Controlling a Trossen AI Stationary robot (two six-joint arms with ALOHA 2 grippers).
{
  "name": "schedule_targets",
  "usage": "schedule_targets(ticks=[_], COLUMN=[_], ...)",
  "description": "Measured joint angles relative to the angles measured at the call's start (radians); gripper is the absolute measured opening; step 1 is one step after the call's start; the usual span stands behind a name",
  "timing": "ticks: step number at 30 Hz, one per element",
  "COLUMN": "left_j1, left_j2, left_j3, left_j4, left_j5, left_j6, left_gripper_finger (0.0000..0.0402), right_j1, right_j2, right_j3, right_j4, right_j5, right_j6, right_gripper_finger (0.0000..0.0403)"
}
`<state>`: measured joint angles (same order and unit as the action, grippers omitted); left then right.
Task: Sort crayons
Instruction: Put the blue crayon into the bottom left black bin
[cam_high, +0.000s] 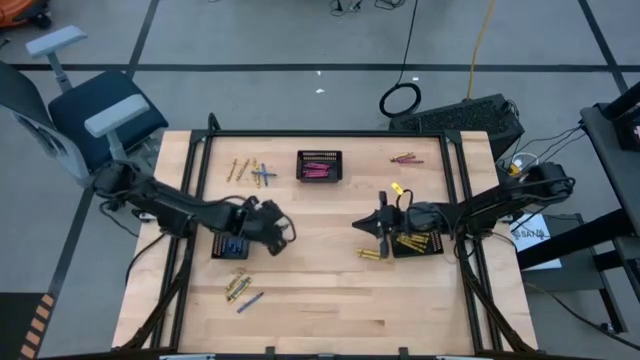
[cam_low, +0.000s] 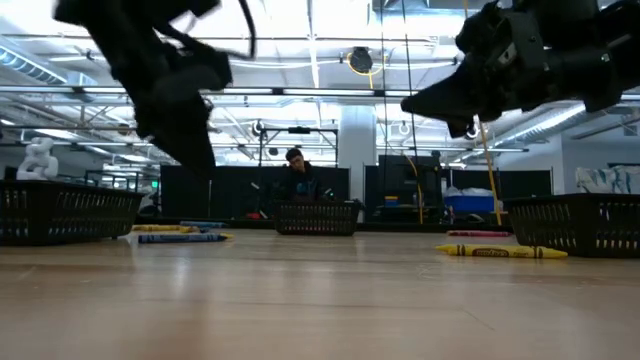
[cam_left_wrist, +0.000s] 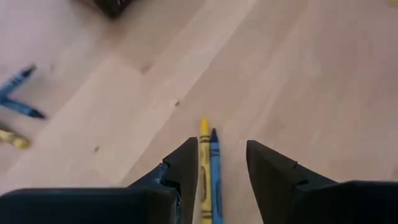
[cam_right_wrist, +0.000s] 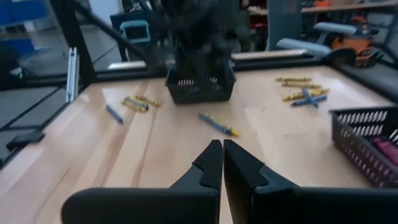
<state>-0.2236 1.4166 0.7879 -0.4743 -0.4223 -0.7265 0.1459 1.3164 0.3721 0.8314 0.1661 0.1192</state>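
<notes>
Left tool (cam_left_wrist: 221, 171) is partly open over a yellow crayon (cam_left_wrist: 203, 168) and a blue crayon (cam_left_wrist: 215, 171) lying side by side on the smooth wooden surface (cam_left_wrist: 311, 87). It must pinch just one thin waxy stick. Right tool (cam_right_wrist: 222, 163) waits, clenched on nothing, beside the black basket of yellow crayons (cam_high: 420, 246).

Robotics lab: wooden table (cam_high: 330, 290), open industrial hall, seated person (cam_low: 297, 176).
</notes>
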Motion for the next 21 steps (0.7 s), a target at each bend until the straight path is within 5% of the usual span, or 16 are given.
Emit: schedule_targets(ticks=[7,14,21], left_j1=[0.135,0.119,0.084], left_j2=[0.114,0.159,0.171], left_j3=[0.035,0.036,0.036], left_j4=[-0.007,-0.02,-0.085], left_j5=[0.154,0.37,0.341], left_j6=[0.104,0.131,-0.001], left_gripper_finger=[0.0135,0.0135,0.0135], right_j1=[0.0,0.0,0.0], right_j2=[-0.076,-0.084,-0.084], right_j3=[0.0,0.0,0.0], right_j4=[-0.023,-0.072,-0.111], right_j5=[0.019,0.019,0.019], right_j6=[-0.01,-0.007,0.027], right_gripper_finger=[0.0,0.0,0.0])
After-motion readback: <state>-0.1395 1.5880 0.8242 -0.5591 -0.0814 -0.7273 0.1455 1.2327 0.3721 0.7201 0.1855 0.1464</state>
